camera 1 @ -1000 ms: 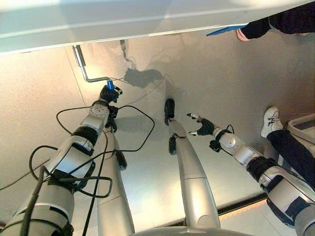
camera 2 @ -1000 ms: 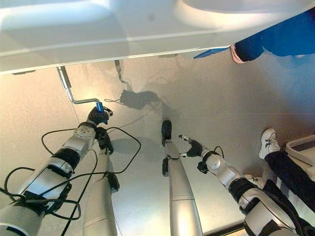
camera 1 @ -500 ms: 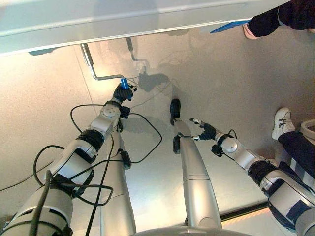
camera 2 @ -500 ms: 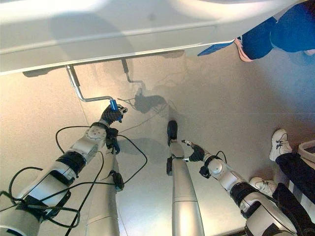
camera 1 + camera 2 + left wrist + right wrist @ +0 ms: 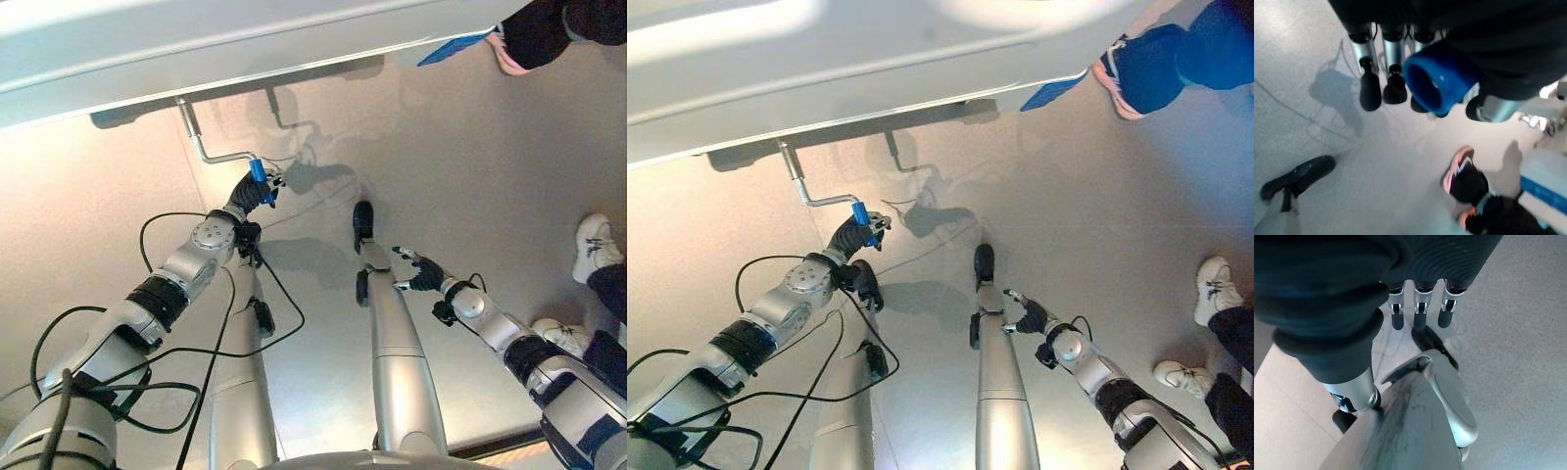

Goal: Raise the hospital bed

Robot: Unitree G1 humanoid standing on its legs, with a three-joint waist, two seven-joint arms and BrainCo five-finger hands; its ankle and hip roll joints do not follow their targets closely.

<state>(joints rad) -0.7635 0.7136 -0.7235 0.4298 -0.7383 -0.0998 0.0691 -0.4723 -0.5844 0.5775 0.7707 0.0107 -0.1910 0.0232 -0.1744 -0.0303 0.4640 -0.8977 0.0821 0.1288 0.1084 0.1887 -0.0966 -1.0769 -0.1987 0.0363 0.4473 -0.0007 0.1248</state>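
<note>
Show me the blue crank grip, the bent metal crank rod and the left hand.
Blue crank grip (image 5: pixel 258 170), left eye view, its upper end.
Bent metal crank rod (image 5: pixel 223 157), left eye view, horizontal stretch.
Left hand (image 5: pixel 249 193), left eye view, dark back.

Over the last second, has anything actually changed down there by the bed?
The whole view has shifted, so the camera moved. The left hand stays curled round the blue grip of the crank handle under the bed, and the crank's bent arm looks swung to a new angle, so it seems to be turning. The right hand remains open and idle over the floor. A person's shoes are still nearby.
</note>
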